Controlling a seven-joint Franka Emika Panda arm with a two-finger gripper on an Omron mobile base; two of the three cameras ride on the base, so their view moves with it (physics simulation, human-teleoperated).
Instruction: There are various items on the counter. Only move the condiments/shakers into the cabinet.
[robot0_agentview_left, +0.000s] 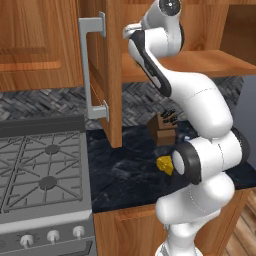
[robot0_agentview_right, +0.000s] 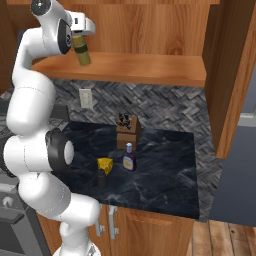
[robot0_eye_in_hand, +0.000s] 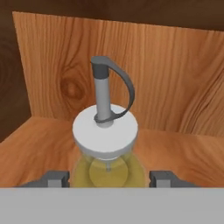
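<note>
Hand view: the two-finger gripper (robot0_eye_in_hand: 106, 178) grasped the tall yellow-olive bottle with a pale cap and grey nozzle (robot0_eye_in_hand: 105, 144), one dark fingertip (robot0_eye_in_hand: 56, 178) on each side of its body, above the wooden shelf of the brown wall cabinet (robot0_eye_in_hand: 183, 159). Right base view: the held bottle (robot0_agentview_right: 82, 51) hung tilted at the shelf's front edge (robot0_agentview_right: 150, 75). Far below the jaws, on the black marbled counter (robot0_agentview_right: 165, 170), stood a small black shaker (robot0_agentview_right: 102, 178), a dark-purple bottle with pale cap (robot0_agentview_right: 129, 157), a yellow cheese wedge (robot0_agentview_right: 105, 164) and a brown knife block (robot0_agentview_right: 127, 131).
</note>
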